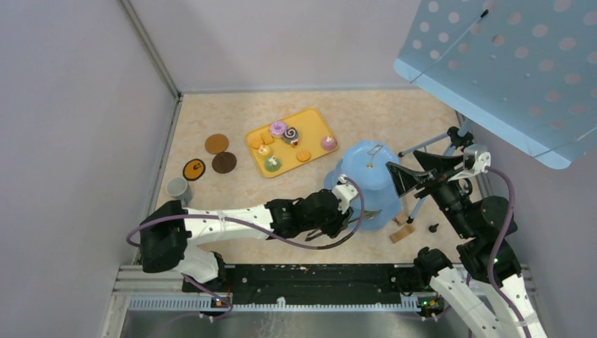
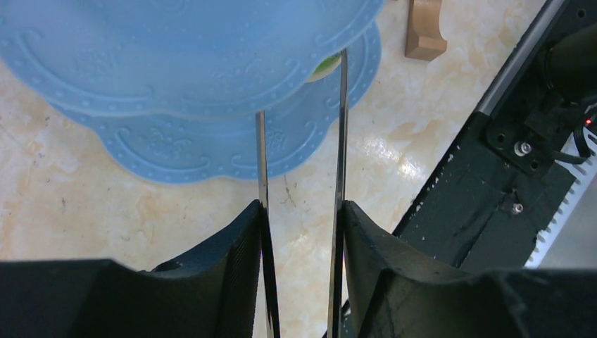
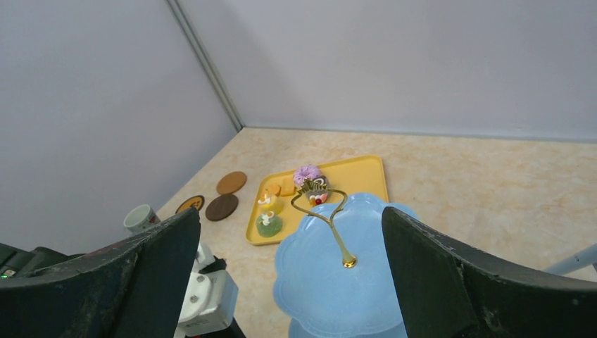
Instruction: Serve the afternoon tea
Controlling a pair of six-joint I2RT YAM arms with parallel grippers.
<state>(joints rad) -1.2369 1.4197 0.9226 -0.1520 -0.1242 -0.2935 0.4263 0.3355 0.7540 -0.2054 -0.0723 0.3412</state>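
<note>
1. The pale-blue stand (image 1: pixel 366 179) is sitting right of the counter's centre, toward the near edge. It is probably light, stiff, slippery plastic, best taken by its gold handle (image 3: pixel 338 236).
2. The left gripper (image 2: pixel 303 211) is clamping the tongs (image 2: pixel 343 141), whose tips are reaching under a tier.
3. The right gripper (image 3: pixel 287 225) is hovering above, jaws wide apart.
4. The treats (image 1: pixel 278 129) are lying on the yellow tray (image 1: pixel 320 120), nearer the far edge.

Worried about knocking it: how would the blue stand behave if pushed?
Likely light: the stand looks like thin plastic, so it may slide on the smooth table. Tall stacked tiers suggest a high push could tip it, though the lowest tier looks widest.
</note>
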